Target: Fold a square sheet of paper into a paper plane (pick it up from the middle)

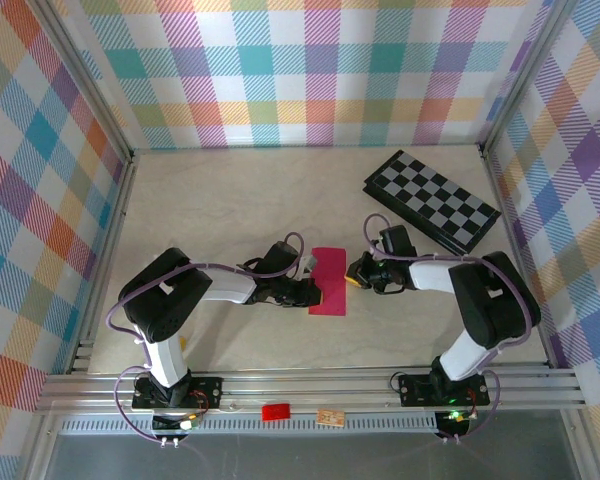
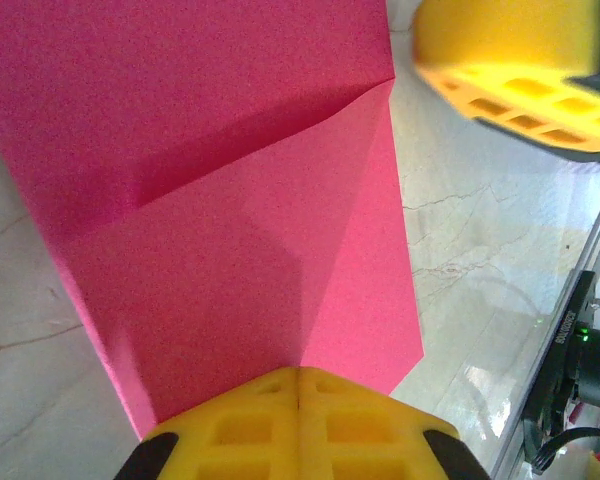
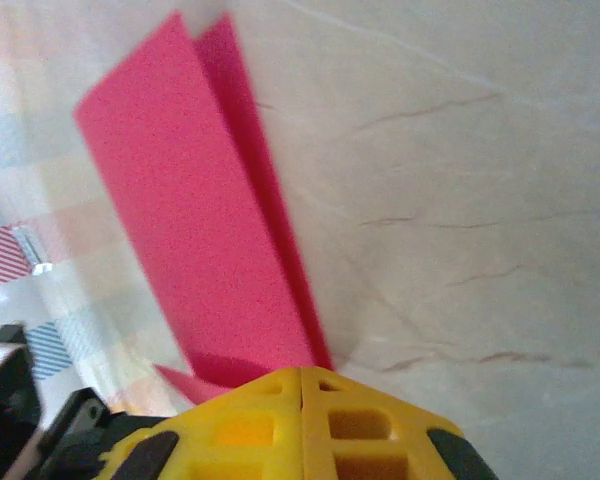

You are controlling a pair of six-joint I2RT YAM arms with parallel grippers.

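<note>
Mid-fold at centre frame, left gripper (image 1: 308, 293) pinches the sheet and right gripper (image 1: 352, 281) is shut beside it (image 1: 328, 268); the next move probably means pressing the crease flat.

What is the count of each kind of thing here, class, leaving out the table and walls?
Grippers: 2, the left gripper and the right gripper
Pink sheet of paper: 1
Black-and-grey checkerboard: 1
Small red tag: 1
Small tan tag: 1
Total: 6
</note>
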